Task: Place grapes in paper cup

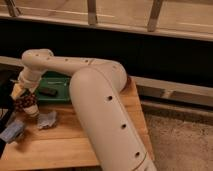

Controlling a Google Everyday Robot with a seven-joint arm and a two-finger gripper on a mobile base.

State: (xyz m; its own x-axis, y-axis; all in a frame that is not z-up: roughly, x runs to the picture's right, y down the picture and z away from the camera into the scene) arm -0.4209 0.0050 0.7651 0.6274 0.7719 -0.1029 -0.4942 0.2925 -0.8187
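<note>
Dark reddish grapes (24, 102) are at the left edge of the frame, right under the gripper (21, 96), which is reaching down from the cream arm (100, 95) sweeping across the middle of the picture; the bunch is sitting close beneath the wrist, though whether the pincer is really pressed on it cannot be told. Just below the grapes something pale is showing, possibly the cup (31, 113), but that is uncertain. Judging by this, the release step is under way. Beside that spot a crumpled grey-blue thing (48, 119) is lying, with a bluish object (12, 132) further toward the lower left. Behind them a green tray (52, 90) is holding a small dark item (48, 92). Everything is resting on a light wooden table (60, 147); to the right grey speckled floor is running, and a dark wall with railings is crossing the top.
</note>
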